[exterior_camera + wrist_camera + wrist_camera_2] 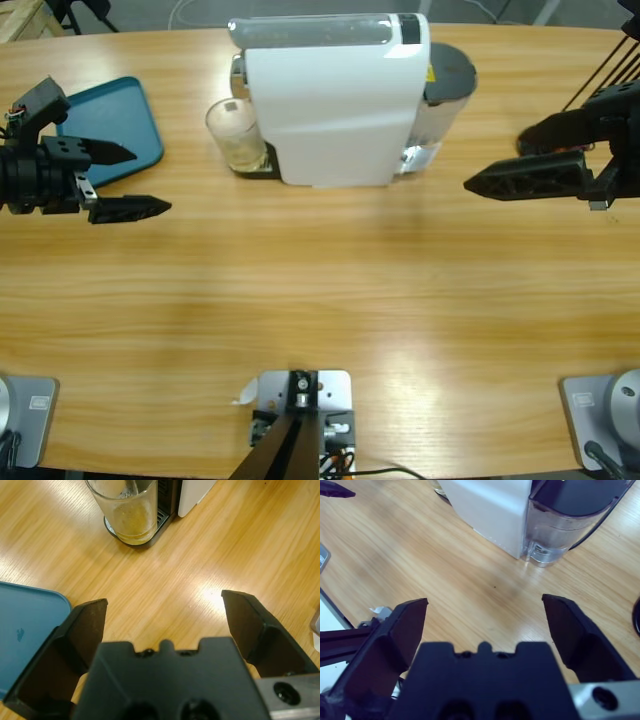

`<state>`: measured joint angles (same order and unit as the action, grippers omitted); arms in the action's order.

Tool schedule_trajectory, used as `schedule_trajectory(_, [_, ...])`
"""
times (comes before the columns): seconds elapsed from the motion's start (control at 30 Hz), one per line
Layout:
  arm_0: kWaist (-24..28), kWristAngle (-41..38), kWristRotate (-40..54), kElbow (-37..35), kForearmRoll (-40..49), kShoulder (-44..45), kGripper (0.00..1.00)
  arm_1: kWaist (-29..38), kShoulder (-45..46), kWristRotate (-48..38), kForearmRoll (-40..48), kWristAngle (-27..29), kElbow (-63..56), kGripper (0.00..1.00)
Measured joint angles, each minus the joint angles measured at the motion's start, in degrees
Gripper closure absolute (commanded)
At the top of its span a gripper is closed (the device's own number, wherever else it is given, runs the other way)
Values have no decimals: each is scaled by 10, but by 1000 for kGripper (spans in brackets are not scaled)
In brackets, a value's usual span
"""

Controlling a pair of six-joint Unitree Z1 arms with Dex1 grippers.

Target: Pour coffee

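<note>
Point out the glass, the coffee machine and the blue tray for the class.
glass (236, 134): high view, on its clear side wall.
coffee machine (325, 110): high view, on its white body.
blue tray (122, 122): high view, on its bare flat surface.

Left claw (125, 180) agape; right claw (495, 170) agape.

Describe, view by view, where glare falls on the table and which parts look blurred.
High view: broad pale sheen on the table toward the bottom. Left wrist view: bright spot between the jaws; gripper body soft. Right wrist view: faint sheen near the water tank; gripper body blurred.
</note>
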<state>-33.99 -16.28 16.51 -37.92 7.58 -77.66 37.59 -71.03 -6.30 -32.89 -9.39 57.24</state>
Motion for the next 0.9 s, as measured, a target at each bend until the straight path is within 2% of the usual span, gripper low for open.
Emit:
schedule_trajectory(0.27, [-1,-3,3,0,-1,0,0,0,0,0,-4,-5,0,0])
schedule_trajectory(0.4, [-2,-3,13,1,-29,-15,0,0,0,0,-13,-13,0,0])
schedule_trajectory(0.9, [-2,-21,14,5,-319,-167,0,-5,-8,12,-30,-17,0,0])
